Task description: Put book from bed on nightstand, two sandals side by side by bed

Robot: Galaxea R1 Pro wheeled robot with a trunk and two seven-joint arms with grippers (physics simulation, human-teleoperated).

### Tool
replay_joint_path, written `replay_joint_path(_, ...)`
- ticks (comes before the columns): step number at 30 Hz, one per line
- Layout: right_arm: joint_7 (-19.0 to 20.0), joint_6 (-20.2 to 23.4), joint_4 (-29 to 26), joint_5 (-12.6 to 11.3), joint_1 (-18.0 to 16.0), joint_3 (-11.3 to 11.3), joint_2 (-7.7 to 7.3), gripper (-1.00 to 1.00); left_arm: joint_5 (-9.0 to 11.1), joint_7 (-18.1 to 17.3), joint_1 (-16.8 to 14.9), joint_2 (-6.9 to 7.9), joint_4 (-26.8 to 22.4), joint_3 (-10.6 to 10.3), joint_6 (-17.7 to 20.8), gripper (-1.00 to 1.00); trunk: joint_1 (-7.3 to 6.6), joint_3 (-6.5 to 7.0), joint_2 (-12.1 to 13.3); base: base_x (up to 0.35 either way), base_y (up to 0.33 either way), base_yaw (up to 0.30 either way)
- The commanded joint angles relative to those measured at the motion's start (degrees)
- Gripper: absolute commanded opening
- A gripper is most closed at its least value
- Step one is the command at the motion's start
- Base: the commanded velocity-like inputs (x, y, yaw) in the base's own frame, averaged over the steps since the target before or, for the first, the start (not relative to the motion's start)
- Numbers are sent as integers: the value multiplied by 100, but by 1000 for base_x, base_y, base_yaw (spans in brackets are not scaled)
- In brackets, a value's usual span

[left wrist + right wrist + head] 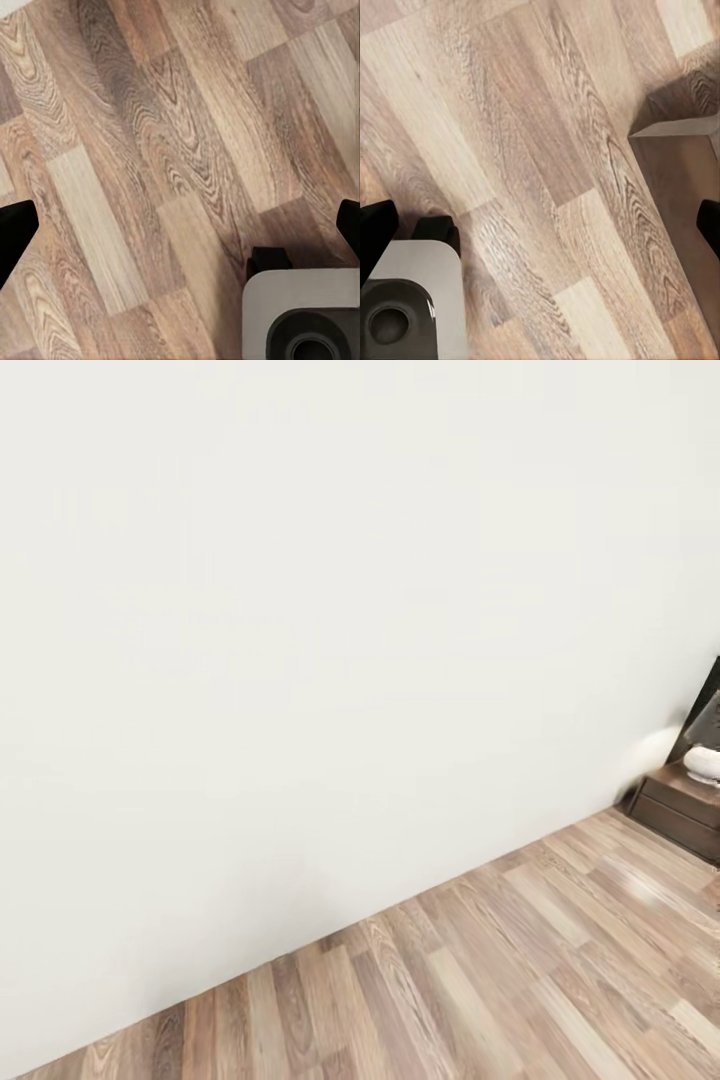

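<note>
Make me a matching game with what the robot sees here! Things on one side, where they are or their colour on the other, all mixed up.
Things:
1. plain wall
2. wood-plank floor
3. dark brown wooden nightstand
4. rounded white object

Clues:
A. sits on top of the nightstand
B. off-white
C. striped brown and tan
D. against the wall, at the head view's right edge

Pairs: 1-B, 2-C, 3-D, 4-A

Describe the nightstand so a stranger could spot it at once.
Follow the big off-white wall to the head view's right edge, where it meets the wood-plank floor. There stands the nightstand, a low dark brown cabinet with a drawer front, the only furniture there, with a rounded white object on top.
</note>
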Motion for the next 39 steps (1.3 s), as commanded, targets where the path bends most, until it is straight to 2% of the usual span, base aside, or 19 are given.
replay_joint_path(1,17,-19,7,52,-6,-50,-2,100,56,-7,-1,0,-1,-51,-15,100,4,-1,-4,340,123,-247)
replay_joint_path(21,17,-19,7,52,-6,-50,-2,100,56,-7,-1,-27,-12,-130,-34,100,4,110,-4,323,38,-248)
replay_joint_path(27,17,-19,7,52,-6,-50,-2,100,56,-7,-1,-63,-16,-145,-41,100,4,144,-4,150,1,-249)
replay_joint_path(39,17,-19,7,52,-6,-50,-4,100,64,-7,-1,-91,-21,-361,-54,100,4,209,-4,108,56,-251)
